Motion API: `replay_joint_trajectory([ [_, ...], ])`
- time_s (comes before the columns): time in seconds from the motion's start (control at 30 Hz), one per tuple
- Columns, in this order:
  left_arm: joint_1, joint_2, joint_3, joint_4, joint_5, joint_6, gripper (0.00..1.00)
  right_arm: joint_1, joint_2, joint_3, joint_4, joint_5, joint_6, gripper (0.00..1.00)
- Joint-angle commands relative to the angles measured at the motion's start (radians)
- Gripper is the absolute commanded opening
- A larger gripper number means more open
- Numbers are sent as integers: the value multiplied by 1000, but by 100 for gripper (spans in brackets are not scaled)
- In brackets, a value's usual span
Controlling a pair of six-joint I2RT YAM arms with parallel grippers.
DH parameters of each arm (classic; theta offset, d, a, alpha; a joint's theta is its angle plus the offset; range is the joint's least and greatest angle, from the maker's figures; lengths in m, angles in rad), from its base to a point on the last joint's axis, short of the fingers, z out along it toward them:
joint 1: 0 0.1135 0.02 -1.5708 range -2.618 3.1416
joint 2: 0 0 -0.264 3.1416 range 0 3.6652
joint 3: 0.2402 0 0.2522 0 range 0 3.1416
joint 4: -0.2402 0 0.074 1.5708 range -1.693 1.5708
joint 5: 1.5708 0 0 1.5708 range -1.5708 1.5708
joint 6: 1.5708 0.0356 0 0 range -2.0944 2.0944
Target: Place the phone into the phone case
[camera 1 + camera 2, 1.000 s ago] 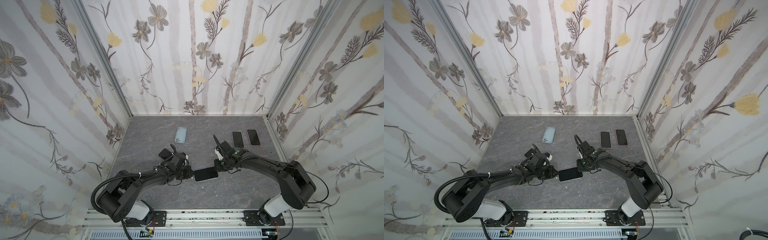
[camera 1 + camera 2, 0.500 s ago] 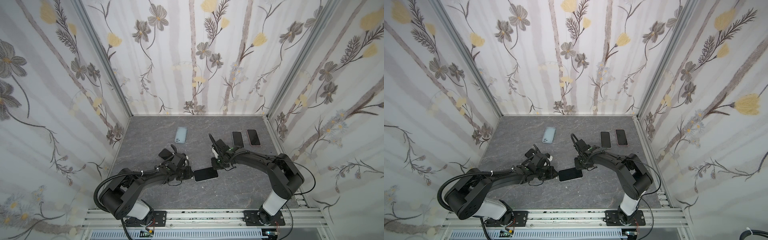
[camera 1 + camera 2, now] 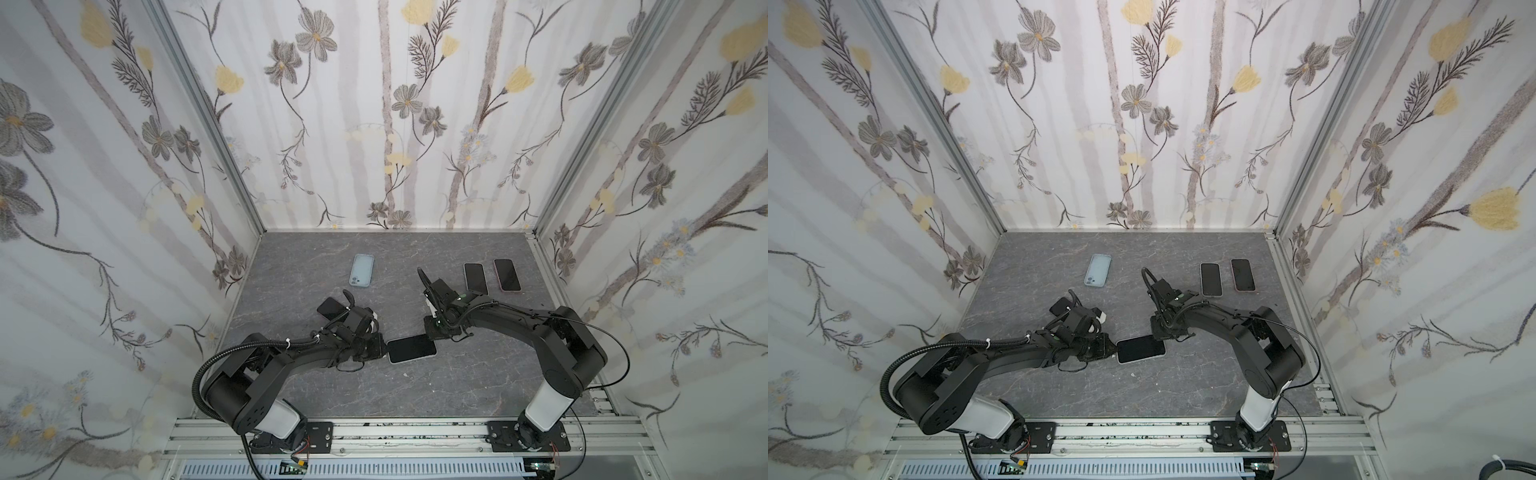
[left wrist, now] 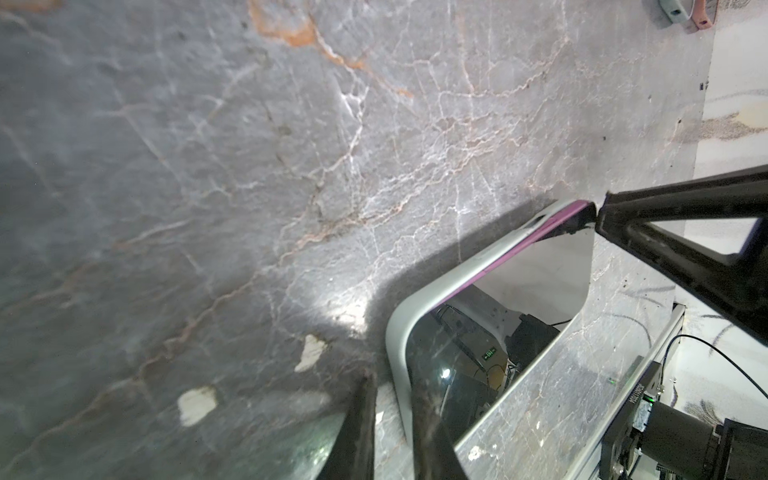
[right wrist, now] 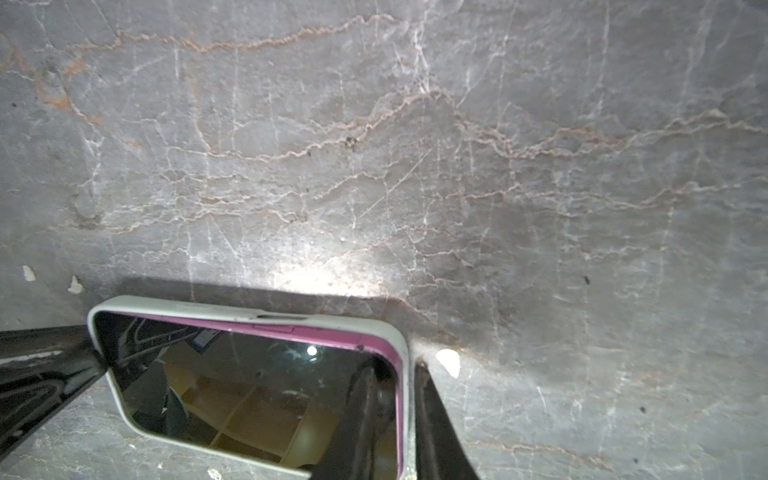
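Two narrow pinches: my left gripper (image 4: 392,380) grips the phone case (image 4: 478,268) rim, my right gripper (image 5: 398,365) its opposite corner. The phone (image 3: 411,348) lies in it, lower centre in a top view.

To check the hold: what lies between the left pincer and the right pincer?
The phone in its white case, left pincer and right pincer each pinching one end. Both top views show it.

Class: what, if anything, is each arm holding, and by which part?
Both hold the phone case with the phone in it: left fingers pinch one short-end rim, right fingers the opposite end's corner.
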Motion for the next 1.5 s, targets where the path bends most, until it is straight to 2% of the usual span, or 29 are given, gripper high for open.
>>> replay_joint_trajectory([
  [0.0, 0, 10, 9, 12, 3, 8, 16, 0, 3, -1, -14, 7, -10, 18],
  [0.6, 1, 16, 14, 11, 4, 9, 14, -2, 77, -32, -26, -14, -25, 12],
  [1.47, 1, 15, 8, 8, 0, 8, 14, 36, 206, -31, -82, 49, -38, 10],
])
